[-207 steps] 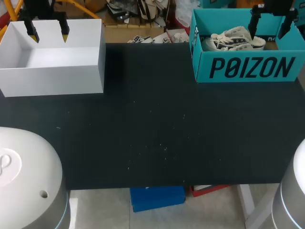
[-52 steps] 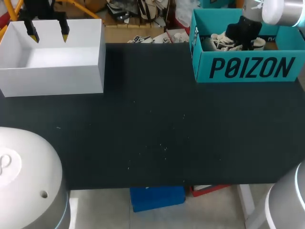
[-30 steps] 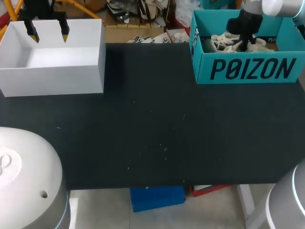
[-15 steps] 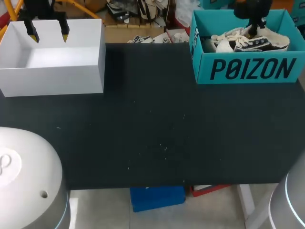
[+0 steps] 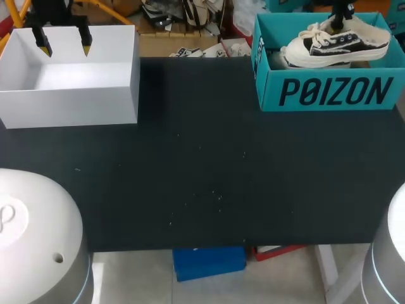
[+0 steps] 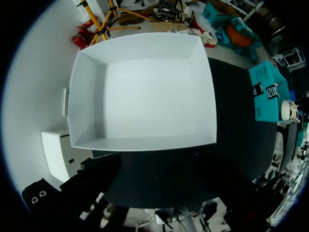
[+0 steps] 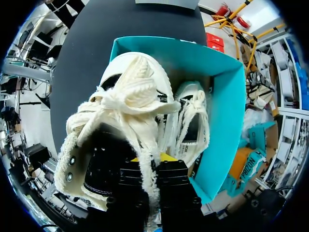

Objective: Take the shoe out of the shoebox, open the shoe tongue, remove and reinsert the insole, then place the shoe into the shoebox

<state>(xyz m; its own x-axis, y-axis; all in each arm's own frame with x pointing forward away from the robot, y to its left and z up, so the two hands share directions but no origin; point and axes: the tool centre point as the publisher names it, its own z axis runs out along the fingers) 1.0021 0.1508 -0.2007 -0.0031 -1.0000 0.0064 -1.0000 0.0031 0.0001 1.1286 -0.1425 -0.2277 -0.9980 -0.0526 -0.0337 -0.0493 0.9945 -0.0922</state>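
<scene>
A black and cream sneaker (image 5: 335, 43) hangs tilted just above the teal shoebox (image 5: 329, 92) at the table's far right. My right gripper (image 5: 342, 18) is shut on the sneaker's top by the laces, coming down from above. In the right wrist view the held sneaker (image 7: 130, 96) fills the space ahead of the gripper (image 7: 149, 162), its laces draped over the fingers. A second sneaker (image 7: 193, 125) lies inside the teal box (image 7: 224, 130) below. My left gripper (image 5: 63, 42) hangs open over the white box (image 5: 69, 101) at the far left, holding nothing.
The white box (image 6: 145, 142) is an open container with nothing inside. The dark tabletop (image 5: 202, 171) stretches between the two boxes. The teal box (image 6: 268, 92) shows far off in the left wrist view.
My right gripper has risen out of the teal box with the sneaker, lifting it above the rim. The left arm has stayed still.
</scene>
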